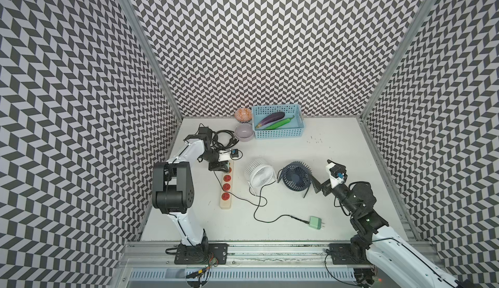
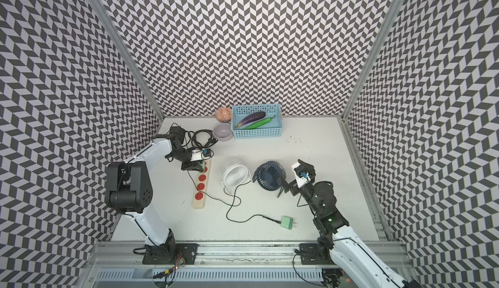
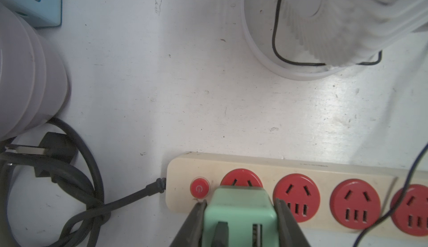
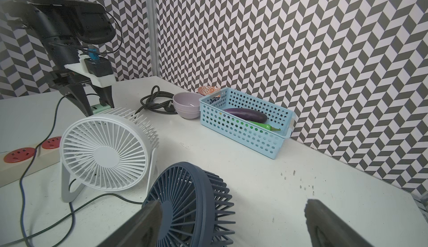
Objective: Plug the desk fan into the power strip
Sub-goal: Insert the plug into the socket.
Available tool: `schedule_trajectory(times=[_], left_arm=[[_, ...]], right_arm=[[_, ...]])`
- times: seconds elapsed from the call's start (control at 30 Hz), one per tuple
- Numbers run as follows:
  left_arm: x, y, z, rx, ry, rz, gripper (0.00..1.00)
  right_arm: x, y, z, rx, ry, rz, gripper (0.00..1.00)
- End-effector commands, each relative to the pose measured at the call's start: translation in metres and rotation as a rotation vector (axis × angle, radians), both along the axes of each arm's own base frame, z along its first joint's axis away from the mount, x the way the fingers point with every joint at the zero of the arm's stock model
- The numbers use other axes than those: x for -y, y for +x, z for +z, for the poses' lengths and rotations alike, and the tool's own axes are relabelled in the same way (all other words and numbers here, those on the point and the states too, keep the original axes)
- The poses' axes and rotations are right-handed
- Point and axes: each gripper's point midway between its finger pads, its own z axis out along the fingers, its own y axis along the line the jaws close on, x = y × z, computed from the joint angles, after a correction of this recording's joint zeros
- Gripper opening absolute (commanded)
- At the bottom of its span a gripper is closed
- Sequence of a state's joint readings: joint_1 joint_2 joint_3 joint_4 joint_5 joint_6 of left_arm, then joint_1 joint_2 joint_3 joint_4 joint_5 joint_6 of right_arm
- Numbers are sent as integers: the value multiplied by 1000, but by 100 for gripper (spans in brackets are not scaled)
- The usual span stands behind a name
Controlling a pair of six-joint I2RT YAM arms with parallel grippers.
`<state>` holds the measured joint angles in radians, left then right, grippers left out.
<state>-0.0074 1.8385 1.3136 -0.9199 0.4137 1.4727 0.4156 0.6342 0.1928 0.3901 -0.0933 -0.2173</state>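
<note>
Top views both give the layout. On the tabletop the strip lies with its long axis running from the near edge toward the back wall. It is on the left arm's side, well apart from the right arm. Beside it stand a white fan and, farther off, a blue fan.

By the blue fan the right gripper hangs wide open and empty. At the strip's far end the left gripper is clamped on a green plug, whose thin cord looks to run back to the white fan. A spare plug lies loose near the front.

From the left wrist view, the held plug sits over the end socket, beside the button, and hides part of it. I can't tell whether the prongs are in. What's left looks like a straight push down.
</note>
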Motion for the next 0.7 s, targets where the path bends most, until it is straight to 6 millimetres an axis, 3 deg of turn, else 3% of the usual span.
schedule_trajectory(times=[0.0,0.17,0.4,0.53,0.67], left_arm=[[-15,-33,-76,-209,169,-7,0],[-3,-32,-76,-203,169,-22,0],[-9,-38,-65,-173,174,-14,0],[-10,-27,-46,-123,149,9,17],[-8,-16,-26,-77,126,12,25]], right_arm=[[2,0,7,37,15,-9,100],[3,0,6,36,13,-13,100],[2,-1,8,41,17,-6,100],[2,-1,9,41,18,-6,100],[2,-2,8,41,17,-6,99]])
